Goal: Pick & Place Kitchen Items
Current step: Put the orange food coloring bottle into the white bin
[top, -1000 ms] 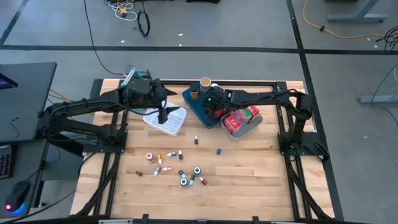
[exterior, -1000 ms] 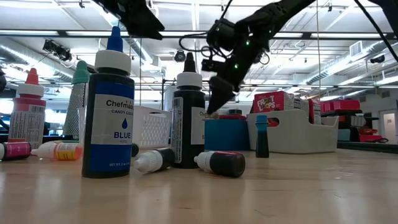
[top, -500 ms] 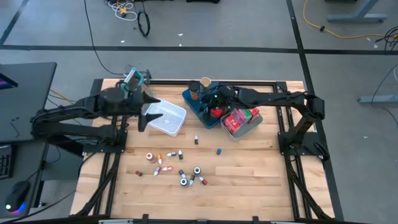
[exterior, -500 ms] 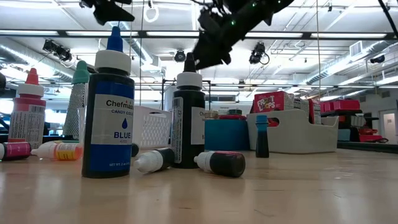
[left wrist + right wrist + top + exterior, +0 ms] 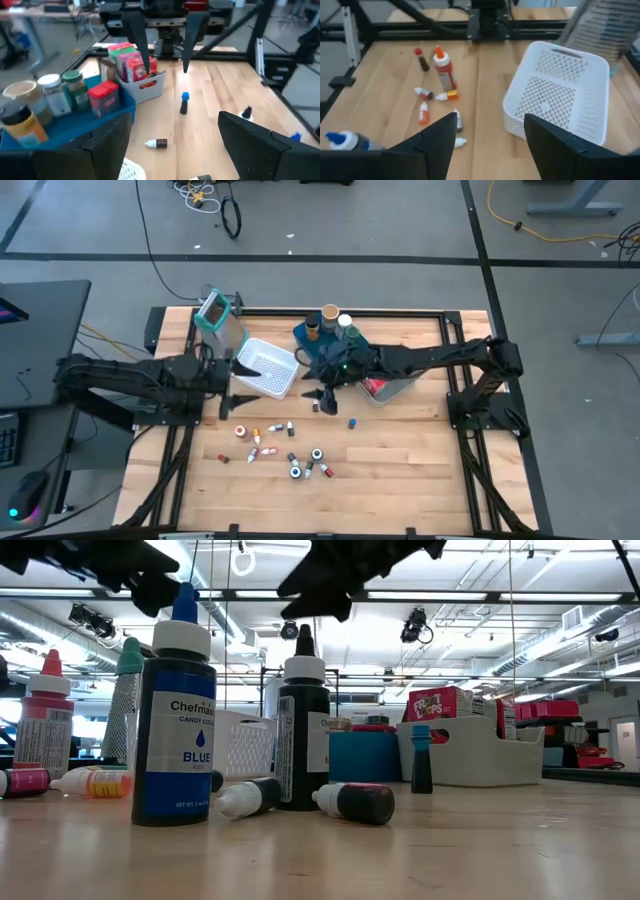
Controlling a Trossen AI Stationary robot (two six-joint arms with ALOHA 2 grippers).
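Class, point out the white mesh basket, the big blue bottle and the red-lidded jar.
white mesh basket [image 5: 555,95], right wrist view, on its mesh floor.
blue bottle [image 5: 175,745], low view, on its label.
red-lidded jar [image 5: 104,96], left wrist view, on its lid.

2 dark jointed arms, black tapered pincer fingers [image 5: 140,40]

overhead and table-level cameras both see the white basket [image 5: 267,368], which the right wrist camera faces.
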